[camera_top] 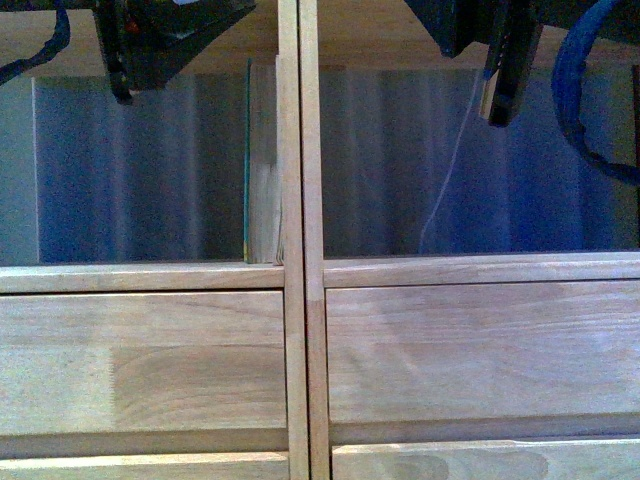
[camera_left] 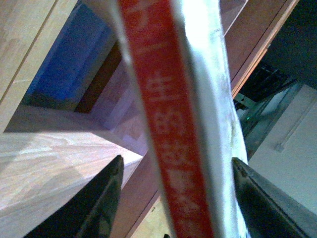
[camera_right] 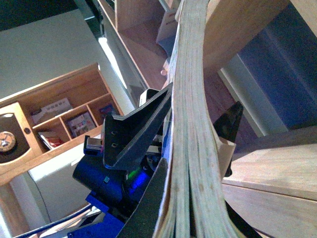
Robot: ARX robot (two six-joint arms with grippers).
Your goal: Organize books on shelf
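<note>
- Your left gripper (camera_left: 177,159) has the red-banded book (camera_left: 173,99) running up between its fingers. One finger lies against the cover and the other shows a gap, so I cannot tell whether the book is truly clamped.
- Your right gripper (camera_right: 205,94) is pinching the same book (camera_right: 190,148) across its page block, and the pages bow beyond the fingers.
- In the front view both grippers hang high before the shelf (camera_top: 480,270), one over each upper compartment.
- A standing book (camera_top: 262,170) with a green edge is upright against the centre divider (camera_top: 299,150), on the left compartment's side.
- A floppy book will probably buckle if you drive it off-line into the divider or into the ledge (camera_top: 140,278) above the drawer fronts (camera_top: 150,360).
- If the left grip is loose, that book could slide out as you tilt.
- Going in hard beside the divider could topple the standing book.
</note>
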